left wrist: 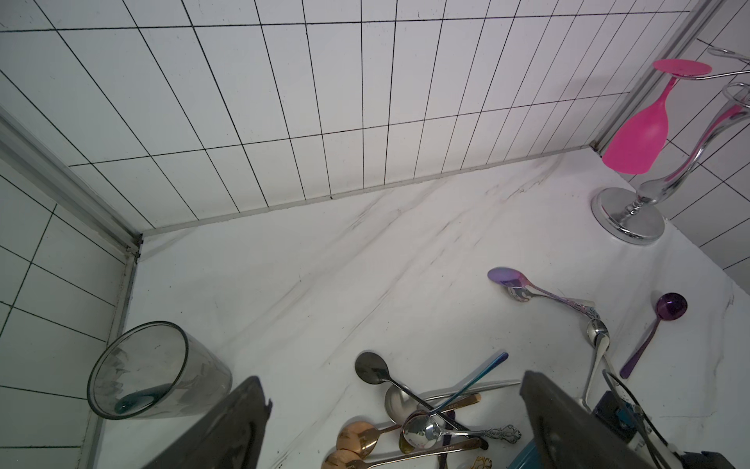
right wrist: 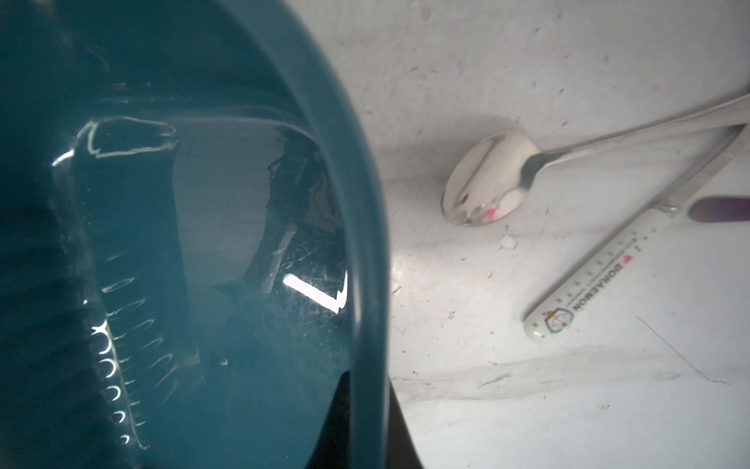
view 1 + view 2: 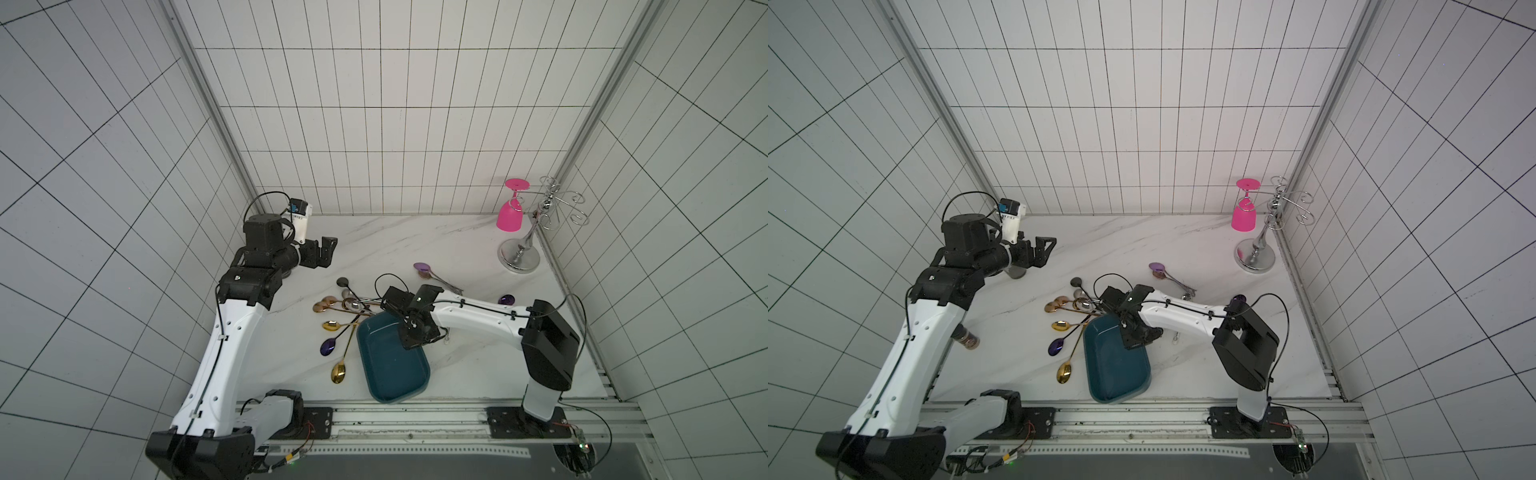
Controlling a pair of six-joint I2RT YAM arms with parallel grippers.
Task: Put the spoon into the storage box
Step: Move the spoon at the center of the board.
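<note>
Your right gripper (image 3: 412, 333) is clamped on the rim of the storage box (image 3: 388, 365); your left gripper (image 3: 325, 252) gapes empty, well clear of it. The spoons (image 3: 353, 305) lie heaped beside its far corner. They look light, stiff and slippery, so pinch one by a free handle.

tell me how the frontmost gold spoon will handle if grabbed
The gold spoon looks polished metal, so probably stiff but slippery. It lies flat on the marble table, so likely hard to get under. Its handle reaches the spoon pile, which may shift.
</note>
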